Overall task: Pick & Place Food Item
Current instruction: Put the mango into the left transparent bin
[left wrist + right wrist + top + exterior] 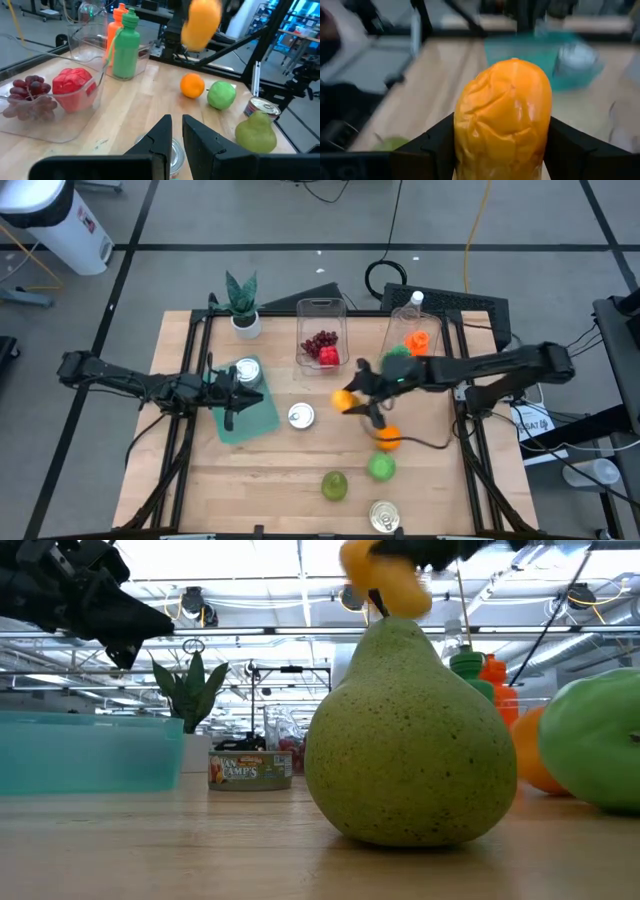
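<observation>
Right gripper (352, 398) at centre frame, jaws clamped on the wrinkled orange-yellow soft food item (503, 117), aloft over the wooden table (270, 470). Best carried level, squeezed gently, toward the teal tray (258, 418) at centre left. Left gripper (176, 131) pinched shut, empty, over that tray.

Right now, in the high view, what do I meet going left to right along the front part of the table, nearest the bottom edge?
Pear → tin can and green apple, about level left to right; the orange sits just behind the apple.
</observation>
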Robot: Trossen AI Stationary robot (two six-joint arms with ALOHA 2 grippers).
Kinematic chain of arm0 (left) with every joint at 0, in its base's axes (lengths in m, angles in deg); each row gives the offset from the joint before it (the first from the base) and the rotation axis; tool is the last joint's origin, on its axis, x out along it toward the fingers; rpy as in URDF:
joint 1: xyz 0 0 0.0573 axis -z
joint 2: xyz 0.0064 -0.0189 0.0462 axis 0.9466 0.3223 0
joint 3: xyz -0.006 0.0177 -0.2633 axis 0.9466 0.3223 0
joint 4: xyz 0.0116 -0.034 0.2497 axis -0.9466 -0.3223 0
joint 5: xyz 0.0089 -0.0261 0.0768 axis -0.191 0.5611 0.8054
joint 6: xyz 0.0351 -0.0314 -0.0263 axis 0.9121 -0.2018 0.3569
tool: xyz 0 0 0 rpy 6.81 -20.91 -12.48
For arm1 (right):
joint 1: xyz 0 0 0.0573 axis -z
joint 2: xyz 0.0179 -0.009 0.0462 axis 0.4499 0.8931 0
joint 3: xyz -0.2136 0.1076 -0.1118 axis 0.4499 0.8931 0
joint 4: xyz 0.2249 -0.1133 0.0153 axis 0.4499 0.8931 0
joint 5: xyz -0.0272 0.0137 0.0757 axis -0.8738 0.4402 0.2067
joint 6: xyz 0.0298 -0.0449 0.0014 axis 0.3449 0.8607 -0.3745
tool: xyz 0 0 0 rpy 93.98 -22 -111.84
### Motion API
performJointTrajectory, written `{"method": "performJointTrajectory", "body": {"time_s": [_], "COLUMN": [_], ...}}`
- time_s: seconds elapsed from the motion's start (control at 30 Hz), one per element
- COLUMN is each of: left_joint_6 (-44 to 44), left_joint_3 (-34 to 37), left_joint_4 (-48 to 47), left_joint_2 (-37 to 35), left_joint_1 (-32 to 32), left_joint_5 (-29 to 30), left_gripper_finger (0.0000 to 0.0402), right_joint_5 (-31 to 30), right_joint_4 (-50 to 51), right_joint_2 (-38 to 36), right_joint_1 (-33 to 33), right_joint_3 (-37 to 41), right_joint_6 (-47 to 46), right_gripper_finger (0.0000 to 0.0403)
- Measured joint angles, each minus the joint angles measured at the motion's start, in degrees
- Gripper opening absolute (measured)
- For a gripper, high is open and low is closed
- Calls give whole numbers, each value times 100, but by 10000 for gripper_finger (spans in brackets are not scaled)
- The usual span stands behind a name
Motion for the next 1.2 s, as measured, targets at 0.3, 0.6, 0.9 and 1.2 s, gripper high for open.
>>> {"method": "performJointTrajectory", "body": {"time_s": [0.3,0.6,0.9,1.2], "left_joint_6": [17,4,-28,8], "left_joint_3": [0,0,0,0], "left_joint_4": [-7,-9,-9,15], "left_joint_2": [2,2,0,1], "left_joint_1": [38,38,38,37], "left_joint_5": [130,131,133,135], "left_gripper_finger": [51,51,51,51], "right_joint_5": [-568,-736,-735,-967], "right_joint_4": [-248,-2212,-3818,-3969], "right_joint_2": [-2594,-4652,-5321,-5026], "right_joint_1": [-9,2,2,0], "right_joint_3": [1045,3406,5019,4943], "right_joint_6": [54,-424,-660,-750], "right_gripper_finger": [222,222,222,220]}}
